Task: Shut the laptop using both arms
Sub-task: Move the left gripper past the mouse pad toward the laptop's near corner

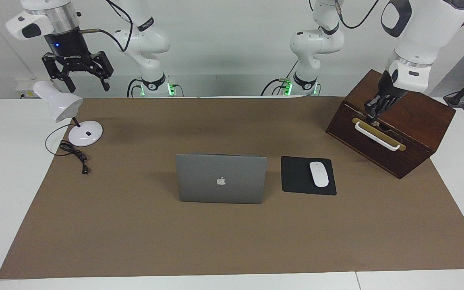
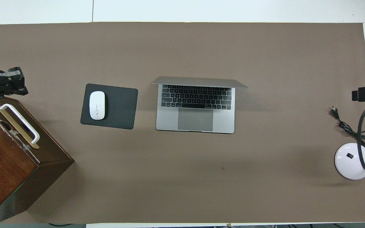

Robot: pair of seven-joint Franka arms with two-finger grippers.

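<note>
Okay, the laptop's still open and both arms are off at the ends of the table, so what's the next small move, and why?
Probably swing the left gripper, shut and over the wooden box, toward the laptop. Its lid stands upright and nothing touches it. The right gripper hangs open above the lamp, so it would likely follow.
</note>
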